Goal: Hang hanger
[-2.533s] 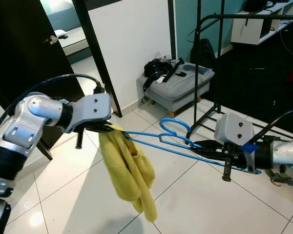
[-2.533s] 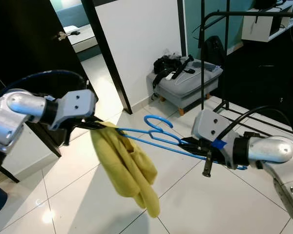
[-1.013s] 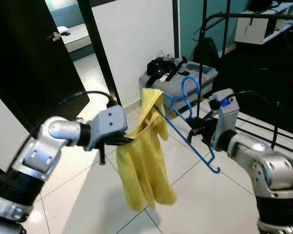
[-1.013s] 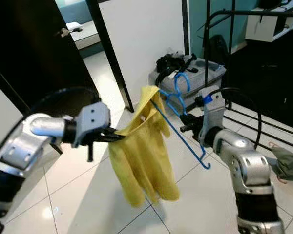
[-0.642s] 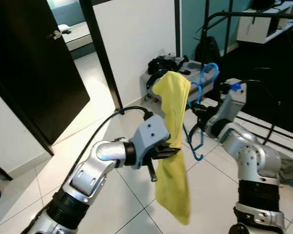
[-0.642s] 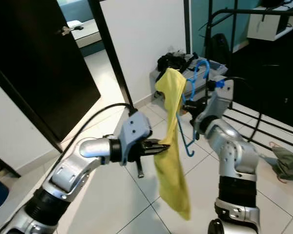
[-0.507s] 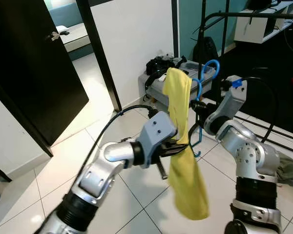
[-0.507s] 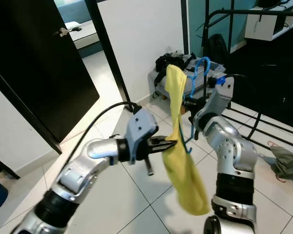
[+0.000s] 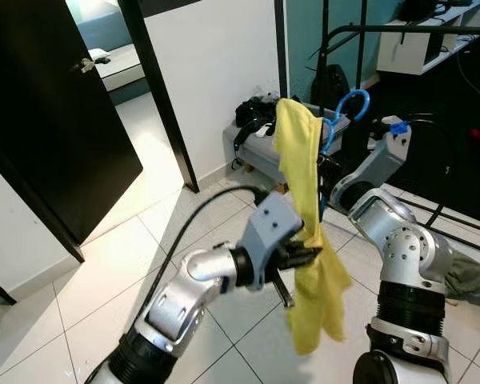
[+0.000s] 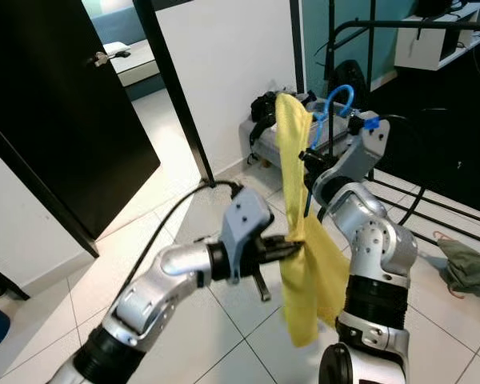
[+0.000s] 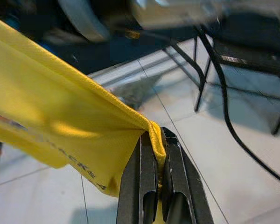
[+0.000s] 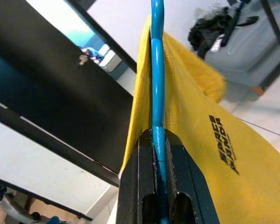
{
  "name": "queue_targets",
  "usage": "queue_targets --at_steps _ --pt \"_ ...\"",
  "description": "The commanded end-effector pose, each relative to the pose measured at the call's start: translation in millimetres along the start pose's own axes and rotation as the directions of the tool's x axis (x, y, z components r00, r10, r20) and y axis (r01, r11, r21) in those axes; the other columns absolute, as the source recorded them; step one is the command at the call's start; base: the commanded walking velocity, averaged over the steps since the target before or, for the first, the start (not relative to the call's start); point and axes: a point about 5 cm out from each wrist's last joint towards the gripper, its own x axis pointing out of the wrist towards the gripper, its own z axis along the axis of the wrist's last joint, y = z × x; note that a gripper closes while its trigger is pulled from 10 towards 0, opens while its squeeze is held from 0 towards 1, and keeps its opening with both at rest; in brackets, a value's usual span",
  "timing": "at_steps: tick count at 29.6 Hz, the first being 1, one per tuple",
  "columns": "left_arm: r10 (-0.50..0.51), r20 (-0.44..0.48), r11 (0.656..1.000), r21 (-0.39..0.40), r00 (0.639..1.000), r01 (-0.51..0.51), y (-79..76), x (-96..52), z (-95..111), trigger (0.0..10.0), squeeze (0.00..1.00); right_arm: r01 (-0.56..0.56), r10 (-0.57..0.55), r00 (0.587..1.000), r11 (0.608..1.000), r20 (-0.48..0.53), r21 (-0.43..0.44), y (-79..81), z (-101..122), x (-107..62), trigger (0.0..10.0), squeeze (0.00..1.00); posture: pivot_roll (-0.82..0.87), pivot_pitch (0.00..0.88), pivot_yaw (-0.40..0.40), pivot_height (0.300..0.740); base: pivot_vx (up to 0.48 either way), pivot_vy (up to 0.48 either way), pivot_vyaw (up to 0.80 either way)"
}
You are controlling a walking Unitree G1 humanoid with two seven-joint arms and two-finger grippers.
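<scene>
Our right pincer [image 12: 159, 205] clamps the blue hanger [image 9: 346, 108] upright; our left pincer [image 11: 159, 196] pinches the yellow shirt [image 9: 304, 200]. We should lift the hook toward the rail [image 9: 416, 29] at 1 o'clock.

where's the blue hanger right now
In the left eye view the hanger is right of centre, upright in the right gripper, draped with the yellow shirt, before the black rack.

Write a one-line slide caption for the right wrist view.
Right gripper clamps the blue hanger, the yellow garment draped over it, with a dark door behind.
</scene>
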Motion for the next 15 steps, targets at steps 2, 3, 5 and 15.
queue_targets --at_steps 2,3,5,15 --pt "-0.095 -0.125 0.994 0.048 0.988 0.101 -10.6 -6.0 -20.6 10.0 0.0 -0.06 0.058 0.996 0.998 0.064 0.027 14.6 14.3 3.1 10.0 0.0 -0.09 0.0 0.137 0.74 0.0 0.0 0.0" --pt "-0.095 -0.125 0.994 0.048 0.988 0.101 -10.6 -6.0 -20.6 10.0 0.0 -0.06 0.058 0.996 0.998 0.064 0.027 14.6 14.3 3.1 10.0 0.0 -0.09 0.0 0.137 0.74 0.0 0.0 0.0" --pt "-0.013 -0.173 0.993 0.11 0.985 0.033 2.4 -12.5 -25.9 10.0 0.0 -0.071 0.068 0.996 0.997 0.058 0.04 15.4 14.2 2.7 10.0 0.0 -0.1 0.0 0.136 0.74 0.0 0.0 0.0" --pt "0.452 -0.167 0.827 0.447 0.876 -0.342 78.9 -43.8 -6.5 10.0 0.0 -0.119 0.112 0.992 0.982 0.051 0.15 19.3 16.0 2.3 10.0 0.0 -0.09 0.0 0.127 0.74 0.0 0.0 0.0"
